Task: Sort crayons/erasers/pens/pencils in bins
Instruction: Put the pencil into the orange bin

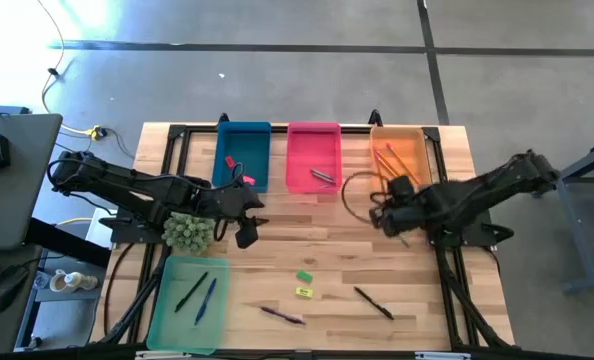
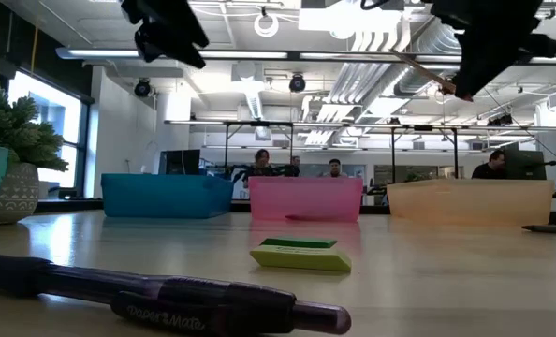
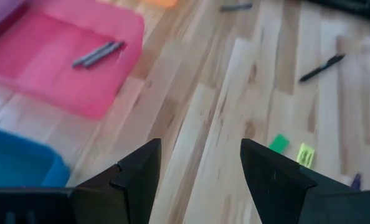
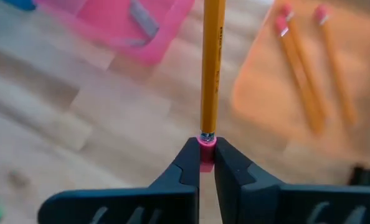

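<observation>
Meanwhile the right hand (image 4: 200, 163) pinches a long orange wooden pencil (image 4: 210, 68) by the translucent orange plastic bin (image 1: 402, 152), the left hand (image 3: 200, 180) is spread, and two small flat erasers (image 1: 304, 284) and two slim dark pens (image 1: 373, 302) remain near the table's (image 1: 327, 240) front edge.

Open-plan lab or office: exposed ceiling ducts (image 2: 390, 42), seated people (image 2: 261, 163) at desks, concrete floor (image 1: 277, 70).

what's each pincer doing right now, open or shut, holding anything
Left pincer: open, holding nothing, above the table.
Right pincer: shut on a pencil by its pink eraser end.
</observation>
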